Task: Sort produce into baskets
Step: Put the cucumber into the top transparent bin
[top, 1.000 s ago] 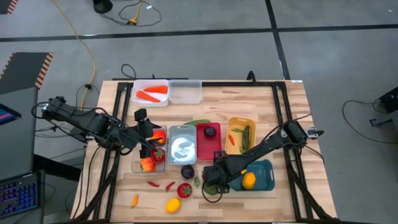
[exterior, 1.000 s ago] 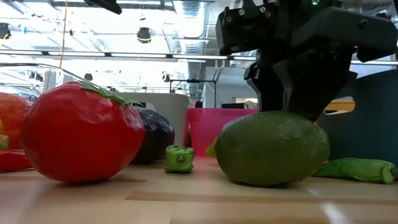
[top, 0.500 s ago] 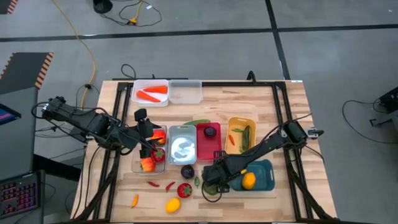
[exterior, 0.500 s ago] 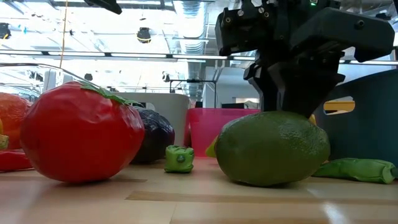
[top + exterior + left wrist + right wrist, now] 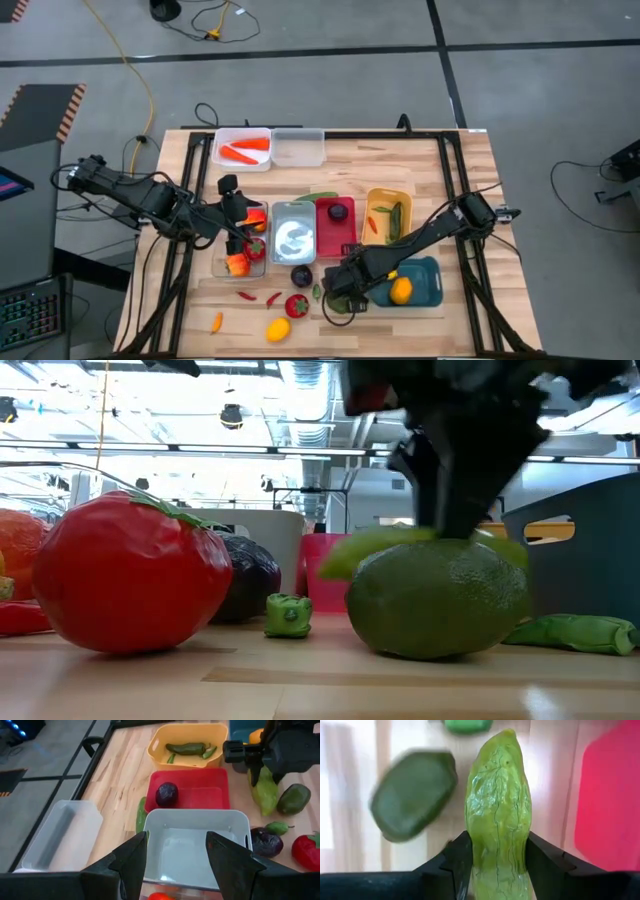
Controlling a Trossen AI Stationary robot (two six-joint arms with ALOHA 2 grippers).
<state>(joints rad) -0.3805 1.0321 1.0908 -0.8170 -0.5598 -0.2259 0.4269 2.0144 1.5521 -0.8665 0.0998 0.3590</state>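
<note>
Now the right end effector [image 5: 495, 865], clamped on the green pod [image 5: 497, 805], has lifted it clear of the desk [image 5: 440, 190], ready for a basket.

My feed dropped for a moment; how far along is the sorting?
Partly done: carrots lie in the white bin, a plum in the red bin, an orange fruit in the teal bin. The right pincer grips a light green pod. The tomato, chilies and lemon remain loose.

The right end effector [image 5: 496, 865] has raised a green pod [image 5: 498, 810].
</note>
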